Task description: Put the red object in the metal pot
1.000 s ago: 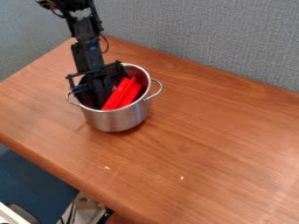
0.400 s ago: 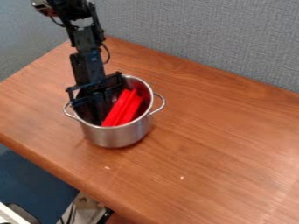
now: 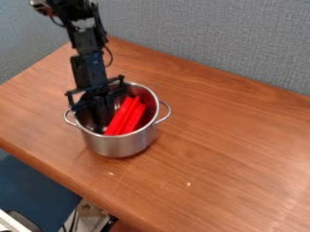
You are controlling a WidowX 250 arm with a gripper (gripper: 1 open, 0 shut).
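Observation:
The metal pot [image 3: 121,138] stands on the wooden table, left of centre, shiny and round with a small loop handle on its right side. The red object [image 3: 130,116] lies slanted inside it, leaning against the far rim. My black gripper [image 3: 97,101] reaches down from the upper left into the left half of the pot, its fingers shut beside the lower end of the red block. Whether the fingers still pinch the block is hidden by the pot rim and the gripper body.
The brown wooden table [image 3: 230,154] stretches to the right and front of the pot. A grey textured wall [image 3: 218,36] rises behind. The table's front edge [image 3: 72,186] runs diagonally at the lower left, with dark floor below.
The pot with the red block and the gripper has slid forward and slightly left across the table over the last second. The gripper has stayed shut inside the pot.

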